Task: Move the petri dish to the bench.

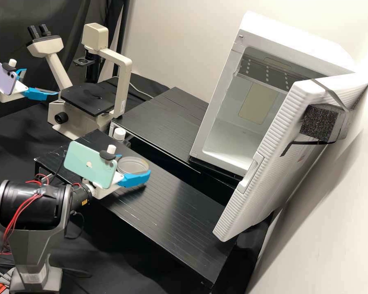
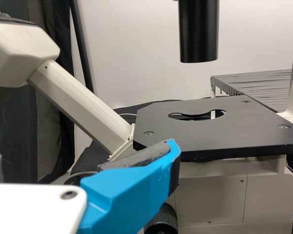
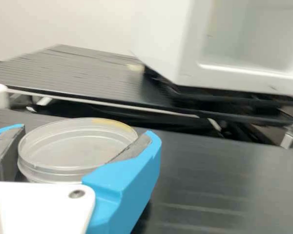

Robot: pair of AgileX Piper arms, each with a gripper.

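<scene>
1. Biggest thing here is the white cabinet [image 1: 290,41], up on the rear black platform [image 1: 163,118]. Its door [image 1: 282,155] hangs wide open.
2. Next, the long black bench [image 1: 171,212] in front of that platform, set at an angle, with one short end by the microscope and the other by the door.
3. Then the microscope [image 1: 122,90], cream body, black stage plate, past the bench's short end.
4. Right gripper [image 1: 133,166] is over the bench, nearer the microscope end, and has the petri dish [image 3: 75,151] pinched, one blue finger each side. There's a mint-green phone [image 1: 90,165] mounted on it.
5. Left gripper [image 1: 41,83] is up beside the microscope, fingers spread with nothing between them. That one carries a purple phone [image 1: 2,75].
6. Smallest: the dish itself, clear and round, pretty much level, toward the bench's far long edge. Can't really tell from these angles if its underside touches the bench top, so take that part loosely.
</scene>
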